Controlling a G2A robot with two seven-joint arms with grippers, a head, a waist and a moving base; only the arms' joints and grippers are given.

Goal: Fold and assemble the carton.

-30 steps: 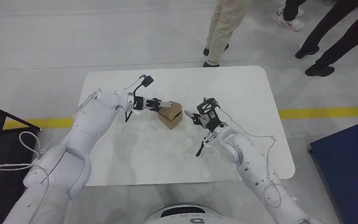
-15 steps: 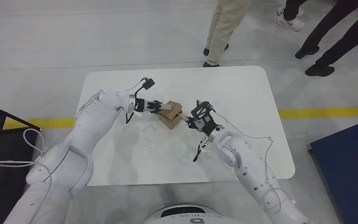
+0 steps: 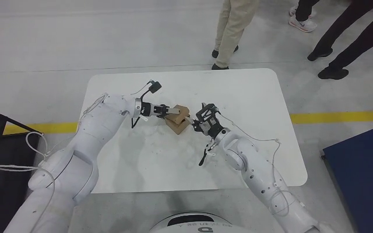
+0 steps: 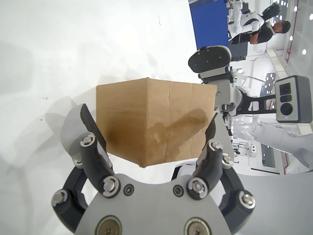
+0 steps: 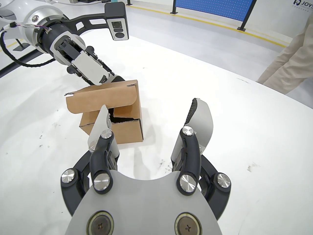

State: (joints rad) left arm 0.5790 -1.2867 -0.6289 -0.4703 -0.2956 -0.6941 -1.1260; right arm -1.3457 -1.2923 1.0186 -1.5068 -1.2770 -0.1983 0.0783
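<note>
The carton (image 3: 178,118) is sitting on the white surface (image 3: 256,99) directly between the two end effectors. The left end effector (image 3: 168,110) is holding station at the carton's far side. In the left wrist view, the left end effector (image 4: 149,114) is showing its fingers (image 4: 94,128) spread wide. The carton (image 4: 151,121) is standing corner-on between them, with a dark patch running across both visible faces. Whether the pads are pressing on the cardboard cannot be told. The right end effector (image 3: 197,120) is now lying just beside the carton's near side. One second ago it was sitting clearly apart from the carton, and half a second ago it was already most of the way in. In the right wrist view, the right end effector (image 5: 150,106) is holding its fingers well apart and is gripping nothing. One of its fingers (image 5: 102,121) is overlapping the open front seam of the carton (image 5: 112,113), while the other is standing off to the side over bare surface. The carton's top flap is leaning forward with a gap under it, not yet fully closed. The carton itself is keeping the same place and heading across all three moments.
</note>
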